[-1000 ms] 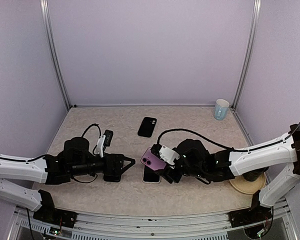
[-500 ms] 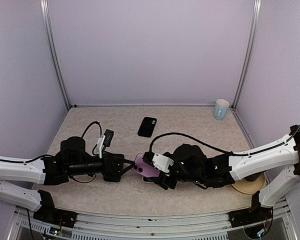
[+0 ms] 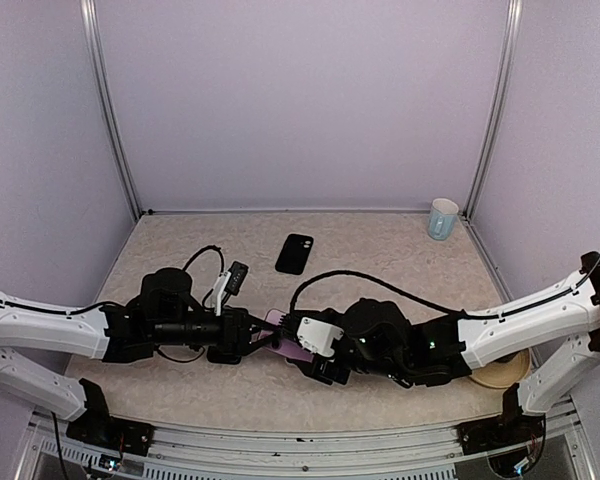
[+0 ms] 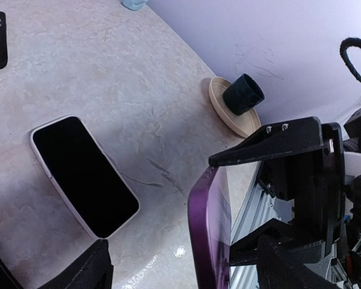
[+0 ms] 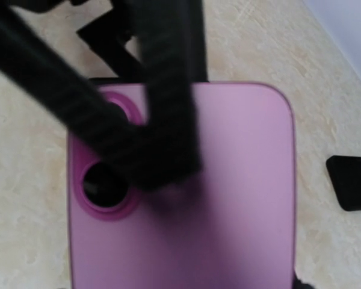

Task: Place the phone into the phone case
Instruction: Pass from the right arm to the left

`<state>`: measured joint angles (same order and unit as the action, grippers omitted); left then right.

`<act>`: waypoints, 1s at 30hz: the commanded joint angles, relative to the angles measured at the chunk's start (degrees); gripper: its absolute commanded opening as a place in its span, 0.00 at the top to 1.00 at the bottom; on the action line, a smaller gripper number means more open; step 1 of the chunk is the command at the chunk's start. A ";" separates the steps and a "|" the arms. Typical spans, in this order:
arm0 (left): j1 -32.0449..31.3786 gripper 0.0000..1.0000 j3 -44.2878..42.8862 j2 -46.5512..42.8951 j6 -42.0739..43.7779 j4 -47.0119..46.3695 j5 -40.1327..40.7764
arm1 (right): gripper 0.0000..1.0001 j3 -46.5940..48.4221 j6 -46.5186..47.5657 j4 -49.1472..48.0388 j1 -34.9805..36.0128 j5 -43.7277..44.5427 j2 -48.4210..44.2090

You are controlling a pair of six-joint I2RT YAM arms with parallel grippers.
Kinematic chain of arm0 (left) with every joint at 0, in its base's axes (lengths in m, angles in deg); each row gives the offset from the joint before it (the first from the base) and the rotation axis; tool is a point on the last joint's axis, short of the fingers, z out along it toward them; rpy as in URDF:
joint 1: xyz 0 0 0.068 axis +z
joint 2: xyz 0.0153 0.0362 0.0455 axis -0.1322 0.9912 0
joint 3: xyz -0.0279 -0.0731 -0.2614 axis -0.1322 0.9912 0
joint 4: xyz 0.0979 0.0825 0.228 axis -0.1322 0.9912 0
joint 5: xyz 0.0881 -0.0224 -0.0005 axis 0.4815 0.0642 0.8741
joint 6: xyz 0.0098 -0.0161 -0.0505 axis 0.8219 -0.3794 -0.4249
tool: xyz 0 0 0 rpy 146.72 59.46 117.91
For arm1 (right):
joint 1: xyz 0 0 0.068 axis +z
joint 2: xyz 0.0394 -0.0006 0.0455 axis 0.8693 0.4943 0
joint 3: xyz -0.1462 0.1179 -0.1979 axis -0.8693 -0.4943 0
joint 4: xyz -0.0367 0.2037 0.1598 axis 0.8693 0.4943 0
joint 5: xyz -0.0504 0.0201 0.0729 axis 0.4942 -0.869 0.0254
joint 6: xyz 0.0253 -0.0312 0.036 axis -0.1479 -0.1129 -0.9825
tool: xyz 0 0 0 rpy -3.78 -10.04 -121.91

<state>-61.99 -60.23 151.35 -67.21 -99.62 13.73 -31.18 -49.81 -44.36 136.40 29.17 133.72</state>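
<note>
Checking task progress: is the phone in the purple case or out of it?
Out. The phone lies bare, screen up, on the table; the purple case is held apart from it in the right gripper.

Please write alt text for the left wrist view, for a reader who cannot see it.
A purple plastic phone case stands edge-on, clamped in the right pincer, close to the camera. Behind it a white-rimmed black-screened phone lies flat on the beige marbled table.
</note>
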 commanded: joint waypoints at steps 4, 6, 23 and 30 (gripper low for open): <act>0.26 0.37 -2.07 2.12 -2.10 -4.18 -4.77 | 0.35 2.48 2.65 -4.07 2.04 5.75 0.72; 0.27 0.47 -1.91 2.54 -2.56 -4.78 -4.98 | 0.35 2.46 3.01 -4.36 2.18 6.32 1.02; 0.26 1.00 -1.33 5.54 -7.58 -8.72 -5.70 | 0.29 1.24 4.13 -6.57 2.63 10.45 2.41; 0.29 1.00 -0.19 3.61 -13.08 -9.72 -0.67 | 0.12 0.26 4.29 -7.66 2.73 12.88 2.65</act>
<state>-61.79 -60.97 156.36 -76.26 -106.51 10.01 -31.16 -45.83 -47.24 138.52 39.05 136.23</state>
